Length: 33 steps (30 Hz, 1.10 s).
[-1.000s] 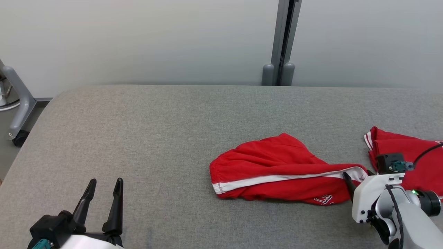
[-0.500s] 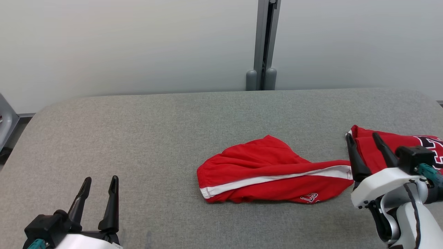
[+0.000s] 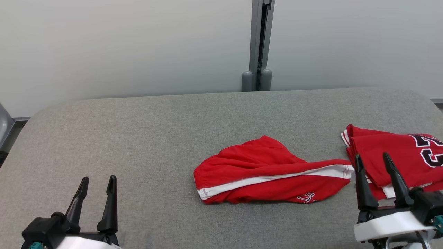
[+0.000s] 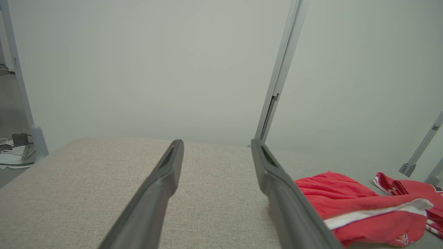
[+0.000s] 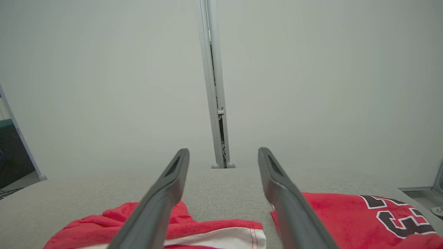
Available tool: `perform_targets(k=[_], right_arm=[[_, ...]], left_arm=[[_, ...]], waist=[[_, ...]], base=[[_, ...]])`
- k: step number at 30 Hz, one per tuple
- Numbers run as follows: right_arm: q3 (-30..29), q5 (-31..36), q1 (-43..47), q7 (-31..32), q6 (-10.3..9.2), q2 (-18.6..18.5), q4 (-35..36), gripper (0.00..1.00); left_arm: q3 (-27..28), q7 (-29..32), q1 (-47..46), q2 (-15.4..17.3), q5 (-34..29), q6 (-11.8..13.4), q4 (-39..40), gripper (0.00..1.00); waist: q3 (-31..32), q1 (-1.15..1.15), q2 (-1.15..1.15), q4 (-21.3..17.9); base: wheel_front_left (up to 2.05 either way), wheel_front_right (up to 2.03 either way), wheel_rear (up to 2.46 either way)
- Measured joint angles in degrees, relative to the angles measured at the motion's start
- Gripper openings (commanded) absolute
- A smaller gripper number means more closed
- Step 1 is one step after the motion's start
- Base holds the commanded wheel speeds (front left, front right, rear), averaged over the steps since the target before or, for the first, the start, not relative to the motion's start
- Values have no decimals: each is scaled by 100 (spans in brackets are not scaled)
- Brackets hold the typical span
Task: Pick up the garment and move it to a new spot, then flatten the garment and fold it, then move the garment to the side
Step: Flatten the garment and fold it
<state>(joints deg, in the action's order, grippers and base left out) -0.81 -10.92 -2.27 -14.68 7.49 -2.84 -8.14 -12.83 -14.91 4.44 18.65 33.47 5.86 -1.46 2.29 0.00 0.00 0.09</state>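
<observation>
Everything here is placed off the grey metal upright post [image 3: 258, 41] at the back, since that's the one fixed thing.

Straight in front of it, on the grey fabric-covered tabletop [image 3: 138, 131], the crumpled red shorts with the white side stripe [image 3: 263, 173] are found lying bunched up. Nothing there is flattened or folded, so these are taken to be the garment up for handling. As far as can be judged, handling has begun, and the right hand has just drawn back from the shorts.

Off to the right of the post, near the tabletop's edge, a red jersey with black-and-white numerals [image 3: 391, 152] is laid in a fairly tidy folded shape, just beside the stripe end of the shorts. It looks parked out of the way, probably so the middle is kept free for spreading.

The right hand [image 3: 371, 156] is held in front of the post and to its right, about where the two reds meet, with its fingers apart and nothing pinched. In the right wrist view it's seen pointing out toward the wall with cloth below, so no contact seems to be made.

The left hand [image 3: 98, 179] is kept far to the left of the post at the near edge, fingers also apart and empty. A ready pose is guessed, with both hands kept clear so the shorts can be seen whole before the next grab point is picked.
</observation>
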Motion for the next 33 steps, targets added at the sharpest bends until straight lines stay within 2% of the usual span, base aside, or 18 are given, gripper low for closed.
perform_targets(k=[33], right_arm=[[-13,-115,44,-24,0,4,-194,100]], left_arm=[[185,-8,171,-280,-282,-33,12,100]], waist=[[18,0,0,25]], base=[[0,0,0]])
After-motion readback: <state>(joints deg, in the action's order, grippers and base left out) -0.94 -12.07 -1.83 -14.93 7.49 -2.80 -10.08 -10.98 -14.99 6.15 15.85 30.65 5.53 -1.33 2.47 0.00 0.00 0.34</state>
